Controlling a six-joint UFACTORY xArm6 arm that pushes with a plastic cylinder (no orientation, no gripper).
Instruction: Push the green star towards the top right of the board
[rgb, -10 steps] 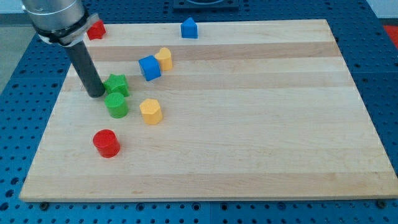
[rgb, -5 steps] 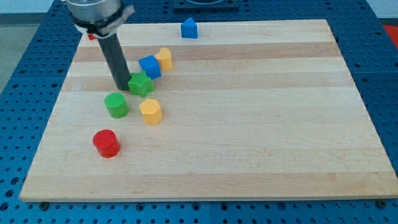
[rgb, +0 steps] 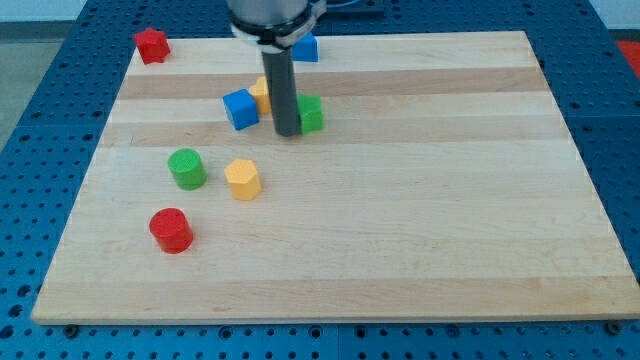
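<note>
My tip (rgb: 287, 132) rests on the board (rod upright, reaching down from above).

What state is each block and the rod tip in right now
Green star: upright, against my tip, on the view's right.
My tip: on the board.
Blue cube: tilted.
Yellow block: half hidden behind the rod.
Green cylinder: standing alone.
Red cylinder: standing alone.

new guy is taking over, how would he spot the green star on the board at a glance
Start at the wooden board and find the dark rod in its upper middle. The green star sits right against my tip, on the view's right of it. The only other green piece, the green cylinder, stands far left.
</note>
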